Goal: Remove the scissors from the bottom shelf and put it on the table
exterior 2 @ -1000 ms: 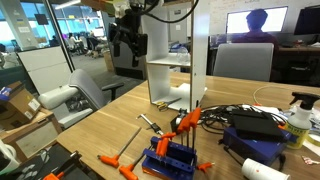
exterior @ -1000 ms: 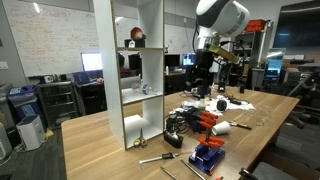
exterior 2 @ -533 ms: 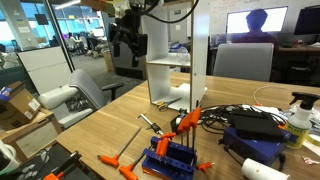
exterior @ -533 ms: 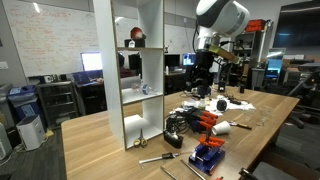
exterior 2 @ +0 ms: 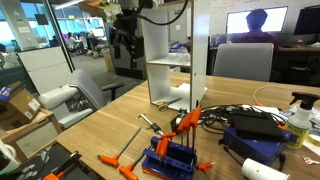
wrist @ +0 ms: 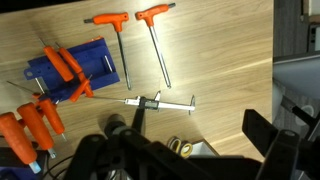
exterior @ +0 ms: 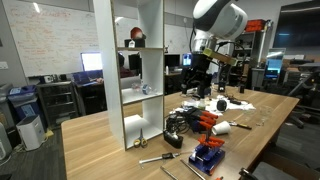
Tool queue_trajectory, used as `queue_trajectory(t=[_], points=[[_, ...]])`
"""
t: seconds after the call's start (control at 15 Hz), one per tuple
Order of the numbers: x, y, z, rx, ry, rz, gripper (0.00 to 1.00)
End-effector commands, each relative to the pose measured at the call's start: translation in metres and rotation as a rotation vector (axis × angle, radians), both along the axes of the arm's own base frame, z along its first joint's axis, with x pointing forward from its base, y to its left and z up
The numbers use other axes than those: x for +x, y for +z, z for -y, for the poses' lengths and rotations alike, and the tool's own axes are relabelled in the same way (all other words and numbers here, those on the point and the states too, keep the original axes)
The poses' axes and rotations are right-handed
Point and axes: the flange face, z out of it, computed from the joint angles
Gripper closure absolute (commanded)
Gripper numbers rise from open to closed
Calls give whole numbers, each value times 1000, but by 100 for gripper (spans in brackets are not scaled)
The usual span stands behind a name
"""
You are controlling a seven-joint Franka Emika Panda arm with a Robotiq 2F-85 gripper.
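Wrist view: the tool (wrist: 182, 160) is spread and empty. Only the handles of the scissors (wrist: 180, 146) show, at lower centre. An exterior view shows them just in front of the bottom shelf (exterior: 150, 122), level with the counter (exterior: 95, 148).

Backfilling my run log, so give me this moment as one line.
stage: pre-grasp | gripper: open, empty, raised above table | scissors: in front of bottom shelf, untouched

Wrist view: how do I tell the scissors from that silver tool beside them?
The scissors show yellowish ring handles, partly hidden; the silver tool is a long straight bar. The scissors sit by the bottom shelf; the silver tool lies farther out on the table. Both lie flat.
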Motion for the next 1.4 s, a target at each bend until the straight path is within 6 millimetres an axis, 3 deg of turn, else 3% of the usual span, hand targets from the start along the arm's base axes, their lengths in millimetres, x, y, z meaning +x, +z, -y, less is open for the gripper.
queue_trajectory(t=[0.0,0.4,0.67,0.93,1.33], points=[[-8,2,-25,-37,-121,80,0],[-12,-14,-84,-112,-303,216,0],[1,-51,-114,-190,-344,273,0],[23,-93,-127,-269,-365,310,0],[66,-148,-121,-369,-371,330,0]])
